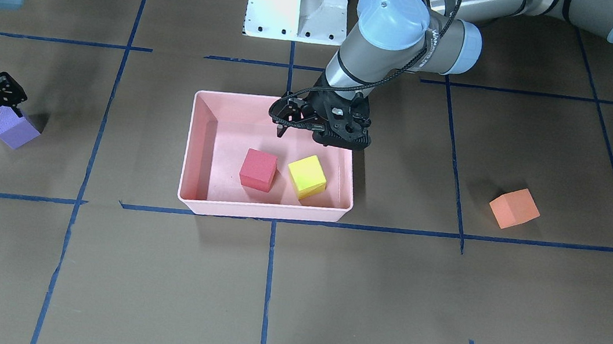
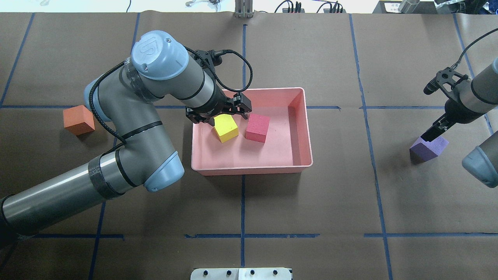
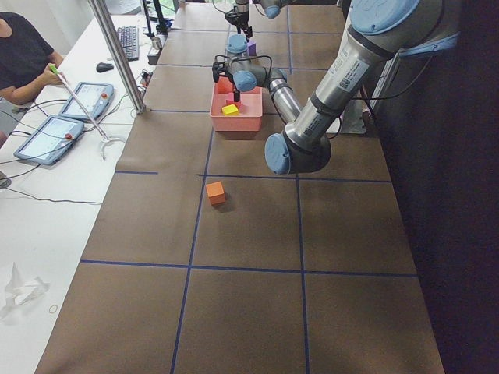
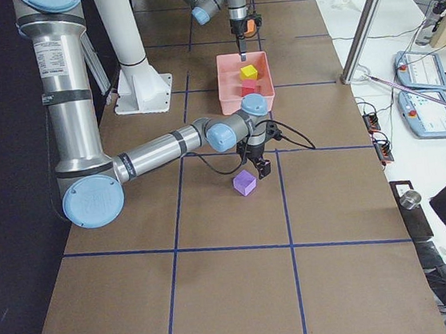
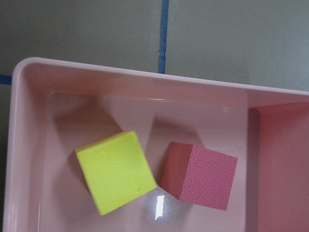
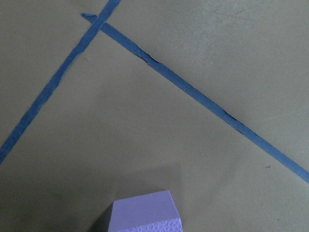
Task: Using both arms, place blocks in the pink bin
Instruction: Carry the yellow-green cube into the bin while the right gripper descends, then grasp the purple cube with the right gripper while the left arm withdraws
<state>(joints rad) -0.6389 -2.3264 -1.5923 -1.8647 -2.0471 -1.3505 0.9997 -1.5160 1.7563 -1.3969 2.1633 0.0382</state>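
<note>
The pink bin [image 2: 253, 168] stands mid-table and holds the red block [image 2: 257, 127] and the yellow-green block [image 2: 225, 128], side by side. My left gripper [image 2: 218, 116] hovers open and empty just above the yellow-green block, over the bin's left part. The orange block [image 2: 79, 119] lies on the table far left of the bin. The purple block [image 2: 429, 147] lies far right. My right gripper [image 2: 435, 132] is open, low at the purple block's upper-left edge. The right wrist view shows the purple block [image 6: 144, 212] at the bottom edge, with no fingers in view.
The white pedestal [image 1: 298, 1] stands behind the bin on the robot's side. Blue tape lines [image 2: 243, 194] cross the brown table cover. An operator with tablets [image 3: 47, 132] sits past the table's far edge.
</note>
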